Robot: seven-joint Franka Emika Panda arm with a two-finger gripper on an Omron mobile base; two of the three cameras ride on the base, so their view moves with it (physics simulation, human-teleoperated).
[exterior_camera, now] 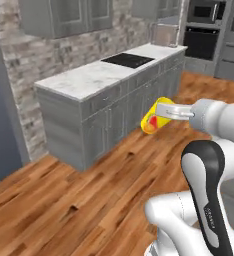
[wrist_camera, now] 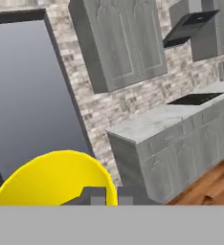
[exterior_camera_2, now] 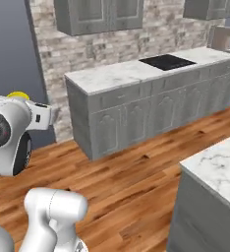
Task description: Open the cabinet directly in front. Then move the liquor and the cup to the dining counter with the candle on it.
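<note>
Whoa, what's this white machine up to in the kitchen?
The white robot arm's gripper is shut on a small bright yellow cup with a red mark, holding it tilted in the air above the wooden floor. Beyond it stands a marble counter with a black cooktop, against a brick wall.

Cup in end effector, above floor, before cooktop counter.

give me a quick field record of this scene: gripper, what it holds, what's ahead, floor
gripper: gripper shut on the cup
held: yellow cup with a red mark, tilted, carried in the air above the floor
ahead: marble counter with a black cooktop, brick wall behind
above: grey wall cabinets, doors closed
near right: corner of a second marble counter
floor: wood floor
</note>
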